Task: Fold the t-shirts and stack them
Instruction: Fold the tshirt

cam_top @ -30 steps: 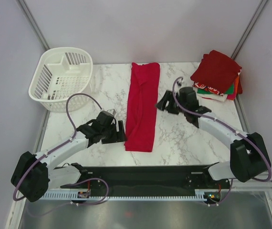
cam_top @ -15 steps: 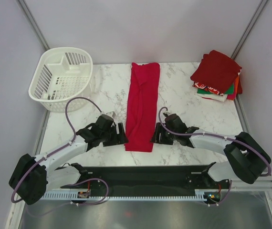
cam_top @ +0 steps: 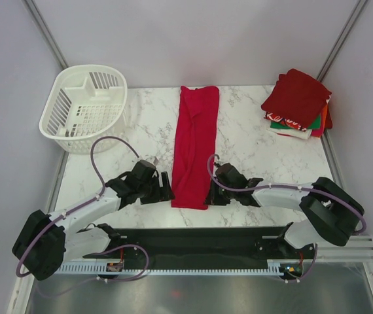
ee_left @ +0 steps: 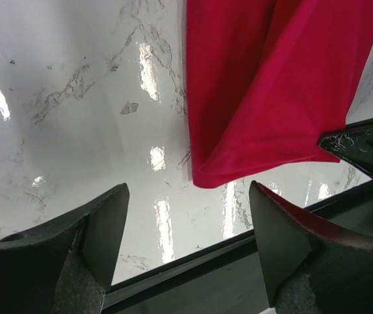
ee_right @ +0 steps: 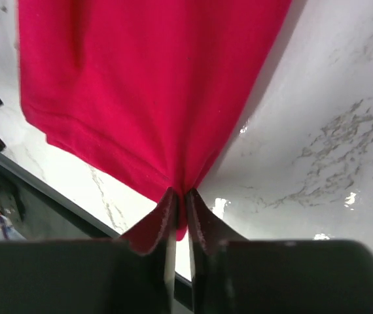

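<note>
The bright red t-shirt [cam_top: 195, 144] lay as a long narrow strip down the middle of the marble table [cam_top: 258, 144]. The right gripper [ee_right: 178, 195] was clamped on its near right corner; the left gripper [ee_left: 188, 190] hovered with jaws apart just beside the near left corner. The folded t-shirts [cam_top: 298, 104] sat stacked at the far right, the white basket [cam_top: 75, 139] far left

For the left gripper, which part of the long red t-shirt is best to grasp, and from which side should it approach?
Grip the near left corner of the red t-shirt, coming from the left, low over the table. The shirt lies as a flat narrow strip, this corner lies just ahead of the open left gripper, and the right gripper pinches the near right corner.
</note>
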Robot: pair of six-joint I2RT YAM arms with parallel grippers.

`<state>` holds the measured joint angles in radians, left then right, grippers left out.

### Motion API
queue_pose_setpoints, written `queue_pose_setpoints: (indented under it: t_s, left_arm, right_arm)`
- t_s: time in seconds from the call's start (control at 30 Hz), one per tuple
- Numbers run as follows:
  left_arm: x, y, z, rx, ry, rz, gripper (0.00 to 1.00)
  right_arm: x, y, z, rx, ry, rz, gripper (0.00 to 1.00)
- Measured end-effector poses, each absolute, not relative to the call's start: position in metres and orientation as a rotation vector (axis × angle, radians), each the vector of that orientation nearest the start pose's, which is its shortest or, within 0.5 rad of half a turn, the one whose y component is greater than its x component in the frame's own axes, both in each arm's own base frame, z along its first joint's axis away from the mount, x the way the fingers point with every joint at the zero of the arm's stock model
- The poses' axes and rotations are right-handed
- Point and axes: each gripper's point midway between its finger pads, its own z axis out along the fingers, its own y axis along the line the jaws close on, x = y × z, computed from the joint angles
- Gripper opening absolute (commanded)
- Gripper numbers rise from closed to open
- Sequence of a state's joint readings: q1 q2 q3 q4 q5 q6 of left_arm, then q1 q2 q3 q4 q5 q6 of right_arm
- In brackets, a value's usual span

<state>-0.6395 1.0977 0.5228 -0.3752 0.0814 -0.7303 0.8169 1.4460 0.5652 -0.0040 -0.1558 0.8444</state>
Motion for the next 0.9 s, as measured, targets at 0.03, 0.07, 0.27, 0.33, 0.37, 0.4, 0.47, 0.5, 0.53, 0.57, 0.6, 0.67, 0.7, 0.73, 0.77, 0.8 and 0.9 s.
queue_pose_setpoints:
  t_s: [0.03, 0.07, 0.27, 0.33, 0.37, 0.4, 0.47, 0.5, 0.53, 0.57, 0.6, 0.67, 0.7, 0.73, 0.77, 0.8, 0.9]
  left_arm:
    - [0.180, -0.187, 0.046, -0.082, 2.643, -0.620, 0.81]
    - [0.180, -0.188, 0.046, -0.080, 2.644, -0.620, 0.81]
    - [0.175, -0.195, 0.046, -0.050, 2.647, -0.632, 0.78]
    - [0.171, -0.198, 0.043, -0.036, 2.657, -0.622, 0.77]
    - [0.169, -0.199, 0.041, -0.028, 2.664, -0.615, 0.75]
    - [0.166, -0.202, 0.039, -0.020, 2.674, -0.612, 0.74]
    - [0.161, -0.204, 0.034, -0.014, 2.694, -0.592, 0.73]
    - [0.160, -0.205, 0.031, -0.014, 2.702, -0.581, 0.73]
    - [0.158, -0.206, 0.028, -0.013, 2.711, -0.572, 0.72]
    - [0.157, -0.207, 0.026, -0.013, 2.717, -0.563, 0.71]
    - [0.157, -0.209, 0.026, -0.016, 2.715, -0.563, 0.70]
    - [0.159, -0.213, 0.025, -0.017, 2.711, -0.561, 0.68]
    - [0.160, -0.216, 0.025, -0.018, 2.709, -0.563, 0.67]
    - [0.161, -0.218, 0.024, -0.018, 2.711, -0.562, 0.65]
    - [0.163, -0.221, 0.024, -0.020, 2.708, -0.565, 0.58]
    - [0.164, -0.223, 0.024, -0.023, 2.707, -0.566, 0.53]
    - [0.167, -0.227, 0.020, -0.034, 2.707, -0.566, 0.31]
  right_arm:
    - [0.176, 0.274, 0.018, -0.035, 2.672, 0.839, 0.04]
    - [0.176, 0.273, 0.018, -0.031, 2.675, 0.833, 0.00]
    - [0.175, 0.263, 0.019, -0.005, 2.667, 0.794, 0.00]
    - [0.173, 0.260, 0.020, 0.001, 2.661, 0.792, 0.00]
    - [0.172, 0.258, 0.019, 0.002, 2.662, 0.788, 0.00]
    - [0.170, 0.257, 0.018, 0.004, 2.663, 0.786, 0.00]
    - [0.168, 0.254, 0.017, 0.007, 2.665, 0.786, 0.00]
    - [0.167, 0.254, 0.016, 0.010, 2.666, 0.788, 0.00]
    - [0.166, 0.254, 0.016, 0.011, 2.664, 0.795, 0.00]
    - [0.166, 0.254, 0.016, 0.011, 2.663, 0.801, 0.00]
    - [0.165, 0.254, 0.016, 0.011, 2.662, 0.805, 0.00]
    - [0.165, 0.255, 0.017, 0.012, 2.660, 0.811, 0.00]
    - [0.165, 0.255, 0.017, 0.011, 2.659, 0.813, 0.00]
    - [0.165, 0.255, 0.017, 0.011, 2.659, 0.813, 0.00]
    - [0.165, 0.255, 0.017, 0.010, 2.659, 0.815, 0.00]
    - [0.165, 0.255, 0.017, 0.009, 2.660, 0.817, 0.00]
    - [0.165, 0.256, 0.017, 0.008, 2.661, 0.820, 0.00]
